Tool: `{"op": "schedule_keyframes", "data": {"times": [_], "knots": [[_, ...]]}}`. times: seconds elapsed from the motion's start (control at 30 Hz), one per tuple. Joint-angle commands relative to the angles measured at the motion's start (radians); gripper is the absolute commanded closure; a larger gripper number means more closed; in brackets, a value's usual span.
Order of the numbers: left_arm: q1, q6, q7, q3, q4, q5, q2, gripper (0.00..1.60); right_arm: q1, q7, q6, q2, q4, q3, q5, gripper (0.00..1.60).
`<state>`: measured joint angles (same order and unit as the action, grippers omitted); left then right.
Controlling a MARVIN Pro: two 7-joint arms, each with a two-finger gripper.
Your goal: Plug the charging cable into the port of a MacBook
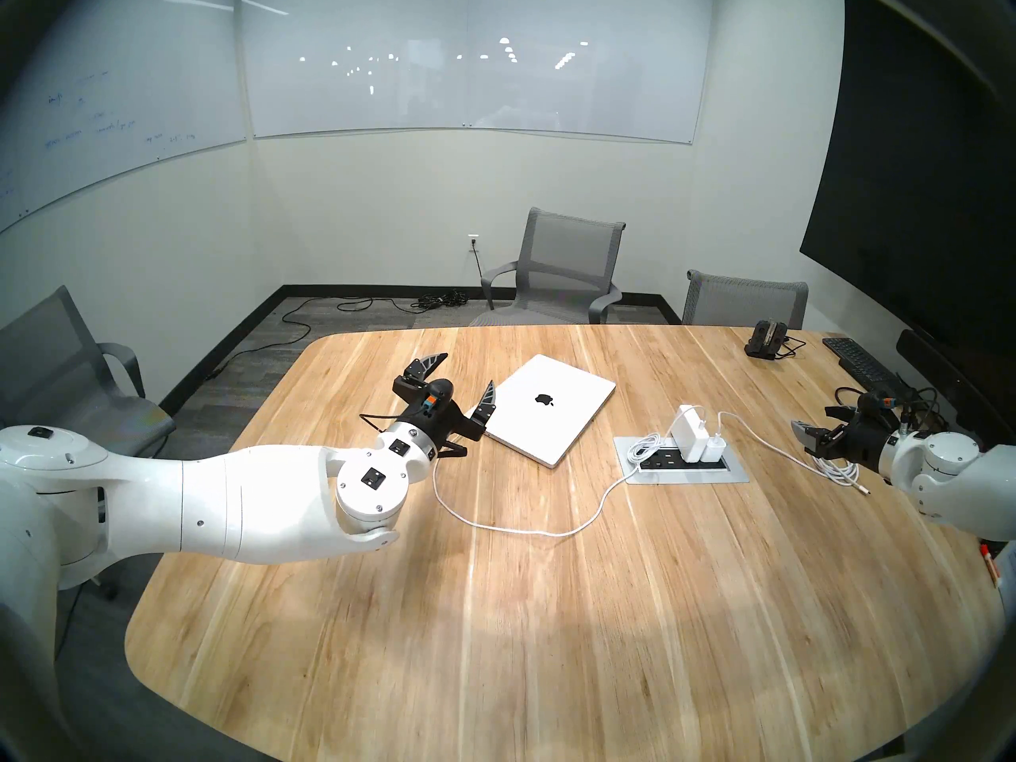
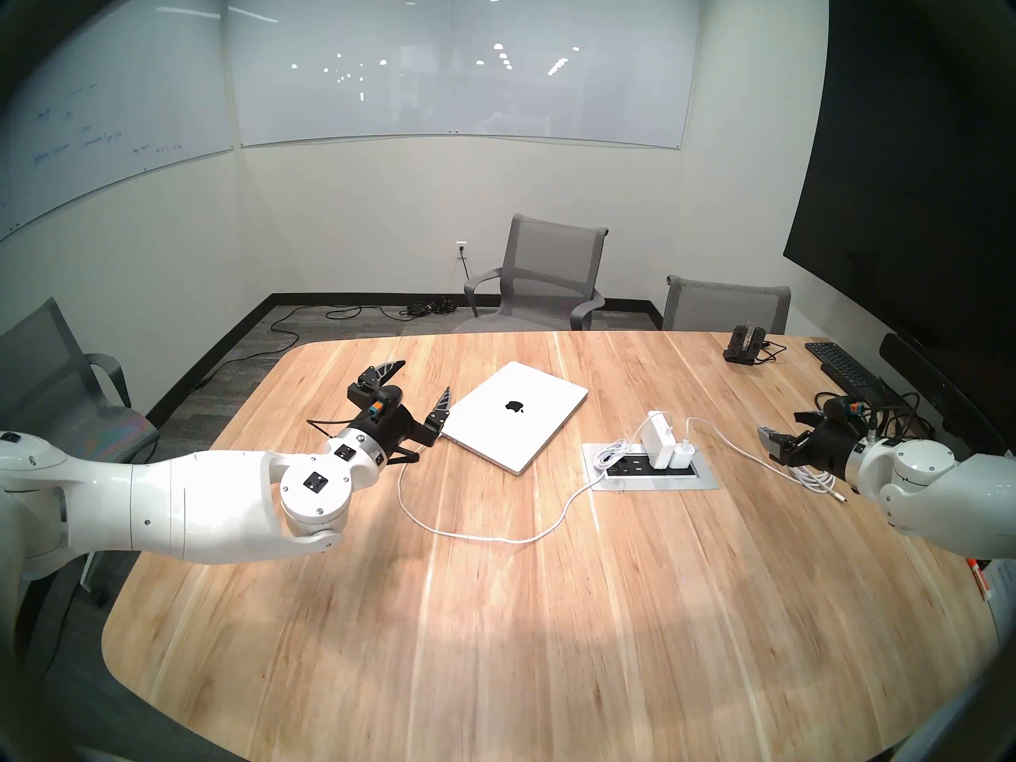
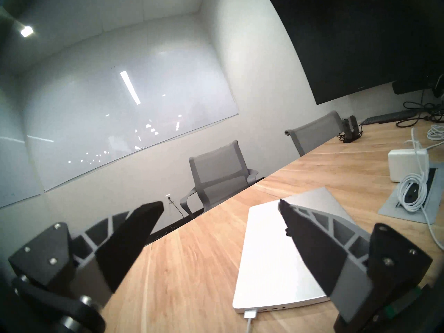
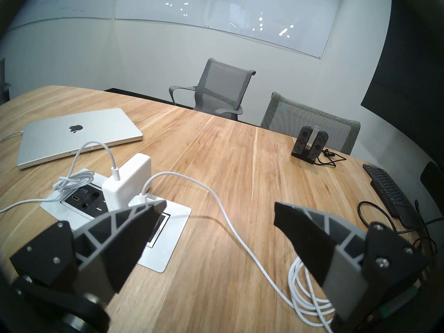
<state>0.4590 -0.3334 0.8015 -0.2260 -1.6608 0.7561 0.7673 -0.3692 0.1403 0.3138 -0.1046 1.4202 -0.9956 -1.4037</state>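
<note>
From the head views, one closed MacBook (image 1: 550,409) lies on the surface (image 1: 550,607) beside two chargers, the left tool (image 1: 459,379) spread and empty beside it, the right tool (image 1: 812,426) spread too; only the left wrist view shows the charging cable (image 3: 249,316) seated in the port.

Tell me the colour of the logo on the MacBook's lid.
Black, on the silver MacBook lid; the logo shows best in the right wrist view.
</note>
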Motion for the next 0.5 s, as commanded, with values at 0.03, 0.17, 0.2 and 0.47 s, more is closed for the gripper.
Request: {"op": "schedule_keyframes", "data": {"times": [0.03, 0.17, 0.2, 0.47], "knots": [[0.024, -0.006, 0.115, -0.020, -0.135, -0.098, -0.069, 0.00, -0.012, 0.001, 0.005, 0.001, 0.002, 0.011, 0.001, 0.00], [0.041, 0.006, 0.172, -0.041, -0.196, -0.139, -0.115, 0.00, -0.012, 0.001, 0.005, 0.001, 0.001, 0.011, 0.001, 0.00], [0.043, 0.009, 0.190, -0.045, -0.218, -0.150, -0.129, 0.00, -0.012, 0.001, 0.005, 0.001, 0.001, 0.011, 0.001, 0.00], [0.054, 0.044, 0.292, -0.075, -0.327, -0.226, -0.200, 0.00, -0.013, 0.002, 0.005, 0.002, 0.002, 0.011, 0.002, 0.00]]}}
